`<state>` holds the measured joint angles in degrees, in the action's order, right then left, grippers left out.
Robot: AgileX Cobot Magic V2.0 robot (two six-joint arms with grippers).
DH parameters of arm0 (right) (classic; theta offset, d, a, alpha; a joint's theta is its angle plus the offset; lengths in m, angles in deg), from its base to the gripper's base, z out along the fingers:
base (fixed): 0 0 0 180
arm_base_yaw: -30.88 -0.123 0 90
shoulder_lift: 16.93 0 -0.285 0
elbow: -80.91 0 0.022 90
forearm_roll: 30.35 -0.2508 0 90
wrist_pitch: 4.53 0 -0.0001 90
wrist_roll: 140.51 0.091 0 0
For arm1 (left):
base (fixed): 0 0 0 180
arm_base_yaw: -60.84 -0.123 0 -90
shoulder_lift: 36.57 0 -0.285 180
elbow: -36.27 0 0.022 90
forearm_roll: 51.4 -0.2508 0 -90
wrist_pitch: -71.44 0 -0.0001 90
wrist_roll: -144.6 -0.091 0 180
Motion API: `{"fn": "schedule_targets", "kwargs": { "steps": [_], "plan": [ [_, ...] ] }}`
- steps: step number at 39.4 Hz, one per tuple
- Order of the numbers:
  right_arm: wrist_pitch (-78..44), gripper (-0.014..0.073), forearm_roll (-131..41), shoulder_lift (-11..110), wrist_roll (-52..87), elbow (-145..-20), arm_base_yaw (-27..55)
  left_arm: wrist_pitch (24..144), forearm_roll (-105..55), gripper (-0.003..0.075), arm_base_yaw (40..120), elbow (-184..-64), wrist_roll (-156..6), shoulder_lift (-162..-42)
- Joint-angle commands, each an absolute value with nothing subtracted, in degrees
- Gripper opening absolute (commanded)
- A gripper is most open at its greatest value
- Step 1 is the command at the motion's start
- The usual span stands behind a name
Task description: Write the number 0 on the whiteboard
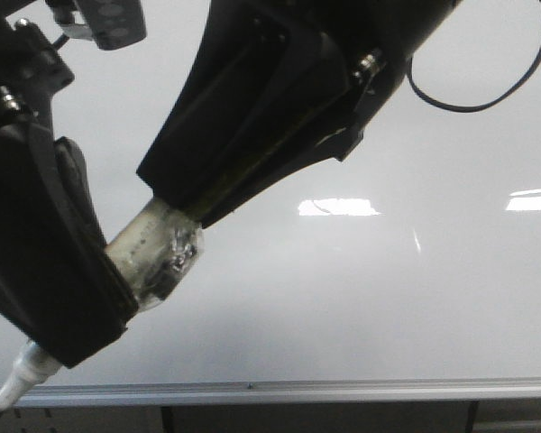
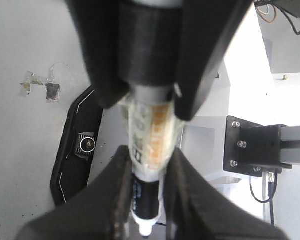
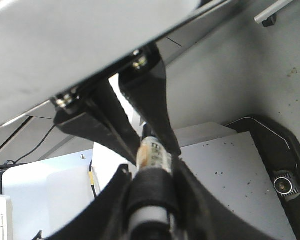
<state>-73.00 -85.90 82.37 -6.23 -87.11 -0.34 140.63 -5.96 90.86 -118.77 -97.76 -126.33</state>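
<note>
The whiteboard (image 1: pixel 388 298) fills the front view, glossy with bright reflections and a silver rail (image 1: pixel 298 391) along its lower edge. No number 0 shows on it. Both grippers hold one marker (image 1: pixel 153 253), whose clear tape-wrapped barrel shows between them. My left gripper (image 1: pixel 95 293) is shut on the marker's lower part, and the white tip (image 1: pixel 18 374) pokes out near the rail. My right gripper (image 1: pixel 176 203) is shut on its upper end. The left wrist view shows the marker (image 2: pixel 151 145) between the left gripper's (image 2: pixel 149 200) jaws. The right wrist view shows the right gripper (image 3: pixel 152 192) clamped on the marker's black band (image 3: pixel 151 192).
A black cable loop (image 1: pixel 478 90) hangs in front of the board at the upper right. Below the arms, the wrist views show a black curved base (image 2: pixel 72 145), a black metal bracket (image 2: pixel 250 147) and a speckled grey surface (image 3: pixel 225 170).
</note>
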Motion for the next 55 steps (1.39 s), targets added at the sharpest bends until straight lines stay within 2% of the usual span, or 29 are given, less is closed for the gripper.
{"fn": "schedule_targets", "kwargs": {
  "steps": [1,8,12,14,16,17,21,24,26,34,41,49,51,55],
  "plan": [
    [-80.2,-0.0064,-90.4,80.3,-7.1,-88.9,-0.3,143.9,-2.9,-0.0019,91.3,-120.4,-98.4,-124.4],
    [-80.3,-0.0069,-90.4,80.3,-7.1,-88.9,-0.3,143.9,-2.7,-0.0012,91.3,-120.4,-98.4,-124.4],
    [-80.3,-0.0069,-90.4,80.3,-7.1,-88.9,-0.3,143.7,-2.3,0.0067,91.3,-120.4,-98.4,-124.4],
    [-80.3,-0.0069,-90.4,80.3,-7.1,-88.9,-0.3,143.2,-1.8,0.0146,91.3,-120.4,-98.4,-124.4],
    [-80.3,-0.0069,-90.4,80.3,-7.1,-88.9,-0.3,143.2,-1.3,0.0269,91.3,-120.4,-98.4,-124.4],
    [-80.3,-0.0069,-90.4,80.3,-7.1,-88.9,-0.3,143.2,-1.3,0.0303,91.3,-120.4,-98.4,-124.4],
    [-80.3,-0.0069,-90.4,80.3,-7.1,-88.9,-0.3,142.9,-0.7,0.0552,91.3,-120.4,-98.4,-124.4],
    [-80.3,-0.0069,-90.4,80.3,-7.1,-88.9,-0.3,142.9,-0.5,0.0654,91.3,-120.4,-98.4,-124.4],
    [-80.3,-0.0069,-90.4,80.3,-7.1,-88.9,-0.1,142.9,-0.3,0.0684,91.3,-120.4,-98.4,-124.4],
    [-81.0,-0.0069,-88.2,80.2,-5.7,-88.9,2.5,142.9,-0.2,0.0672,91.3,-120.4,-98.4,-124.4],
    [-80.2,-0.0067,-76.8,79.6,3.5,-88.9,7.2,142.9,-0.2,0.0672,91.3,-120.4,-98.4,-124.4],
    [-73.2,-0.0067,-59.3,75.9,16.6,-88.9,13.2,142.9,-0.2,0.0670,91.3,-120.4,-98.4,-124.4],
    [-71.0,-0.0067,-55.3,74.3,19.9,-88.9,14.2,142.9,-0.2,0.0654,91.3,-120.4,-98.4,-124.4],
    [-66.9,-0.0067,-48.4,71.0,24.8,-88.9,15.6,143.0,-0.2,0.0550,91.3,-120.4,-98.4,-124.4]
  ]
}}
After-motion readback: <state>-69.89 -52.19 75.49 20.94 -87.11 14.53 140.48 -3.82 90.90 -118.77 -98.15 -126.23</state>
